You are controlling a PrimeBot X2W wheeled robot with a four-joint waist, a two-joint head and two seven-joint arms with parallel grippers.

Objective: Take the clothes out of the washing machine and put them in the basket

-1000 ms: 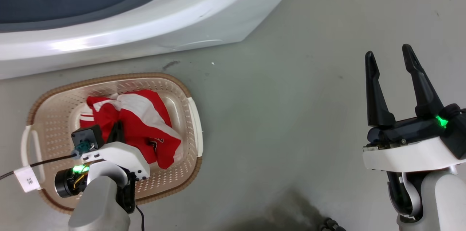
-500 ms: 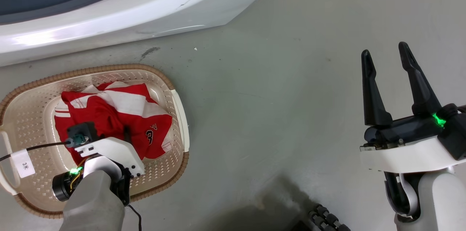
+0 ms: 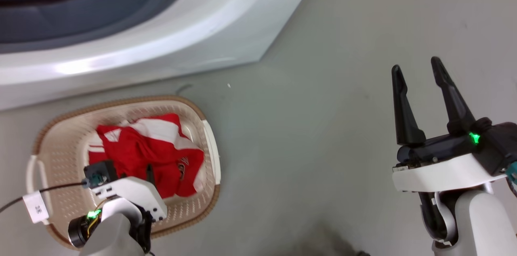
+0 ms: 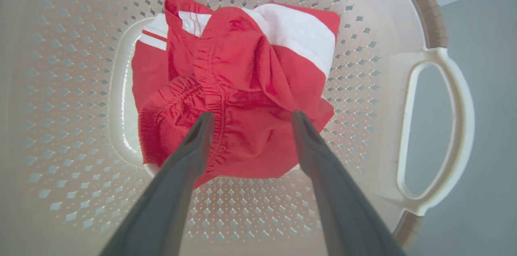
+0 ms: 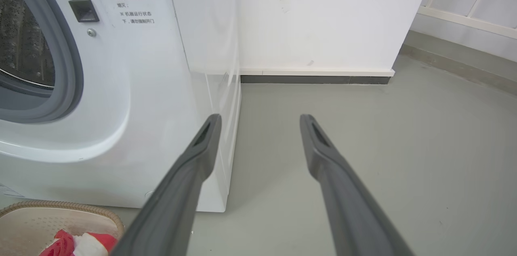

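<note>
Clothes (image 4: 242,86) lying flatter in middle of basket (image 4: 428,17) than a second ago, left gripper (image 4: 253,115) spread empty above, right gripper (image 3: 416,64) open, idle; washing machine (image 3: 161,46) probably next.

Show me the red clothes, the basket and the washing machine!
the clothes (image 4: 242,98), left wrist view, on the crumpled red fabric's middle.
the basket (image 3: 60,159), head view, on its bare perforated side wall.
the washing machine (image 5: 153,86), right wrist view, on its white front panel.
</note>
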